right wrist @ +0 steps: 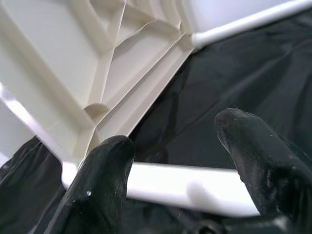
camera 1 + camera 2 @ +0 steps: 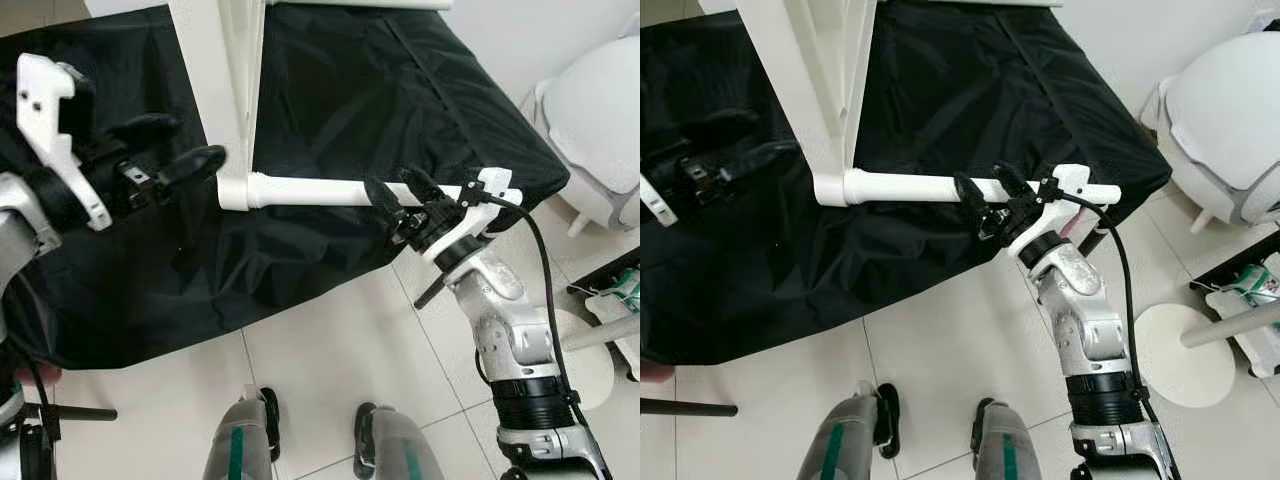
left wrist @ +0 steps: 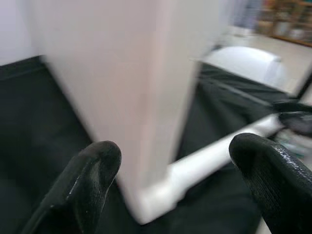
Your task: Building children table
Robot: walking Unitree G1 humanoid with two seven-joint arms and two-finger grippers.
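The right gripper (image 2: 405, 205) is open at the white table leg (image 2: 320, 191), at the tabletop (image 2: 222, 80) corner. The left gripper (image 2: 165, 150) moves wide open beside it. I think the leg is already fitted in its socket.

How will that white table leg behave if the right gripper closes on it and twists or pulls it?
The white table leg is a smooth round tube, so it may slip or spin between the right gripper fingers. It looks stiff, likely light plastic. The upright tabletop could tip when pulled.
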